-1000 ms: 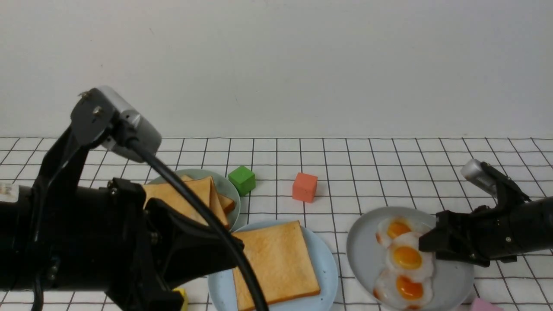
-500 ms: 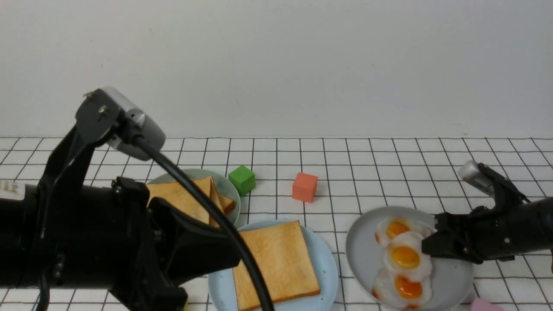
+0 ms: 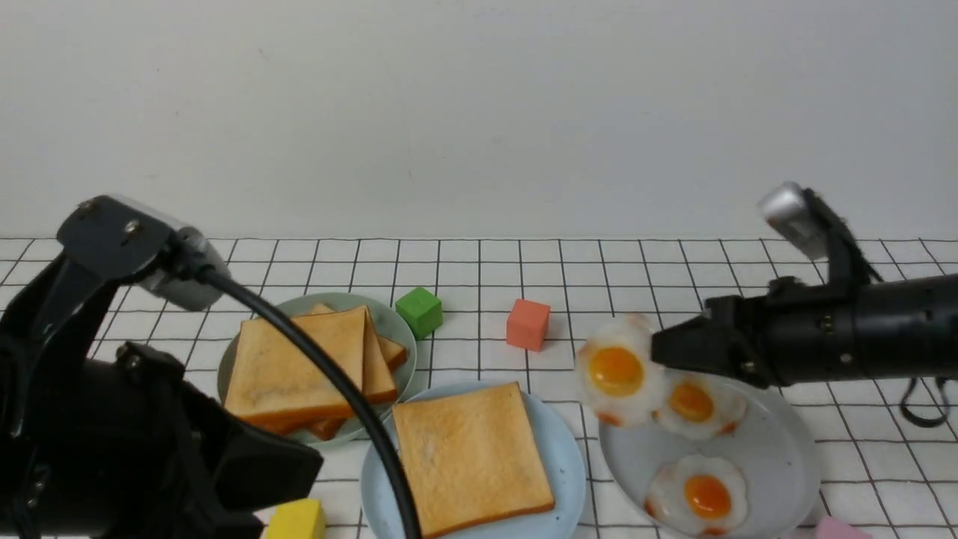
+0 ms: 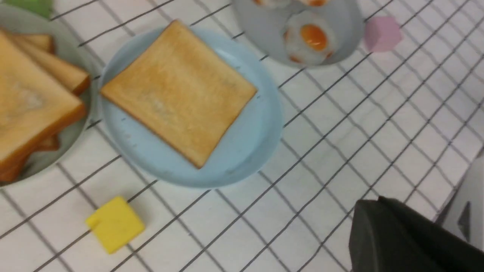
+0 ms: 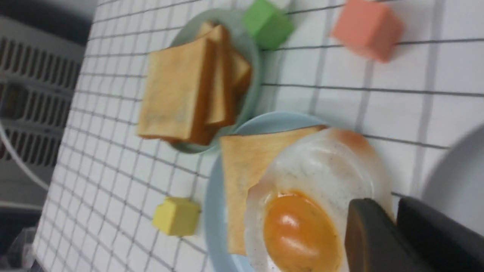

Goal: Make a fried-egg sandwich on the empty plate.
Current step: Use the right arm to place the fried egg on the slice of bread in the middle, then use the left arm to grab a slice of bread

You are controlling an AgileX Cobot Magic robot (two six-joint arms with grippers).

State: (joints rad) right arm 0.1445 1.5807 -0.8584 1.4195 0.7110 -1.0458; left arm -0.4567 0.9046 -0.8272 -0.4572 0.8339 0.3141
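Though the left gripper [image 3: 303,470] shows too little to judge, the right gripper [image 3: 660,349] pinches a fried egg [image 3: 615,370] aloft beside the grey plate [image 3: 786,468].

We see a gridded table [image 3: 479,269]: green plate [image 3: 401,331] left, blue plate [image 3: 566,449] near, grey plate [image 3: 786,464] right; green cube [image 3: 419,311], salmon cube [image 3: 528,324], yellow cube [image 3: 296,519], pink cube [image 3: 842,528].
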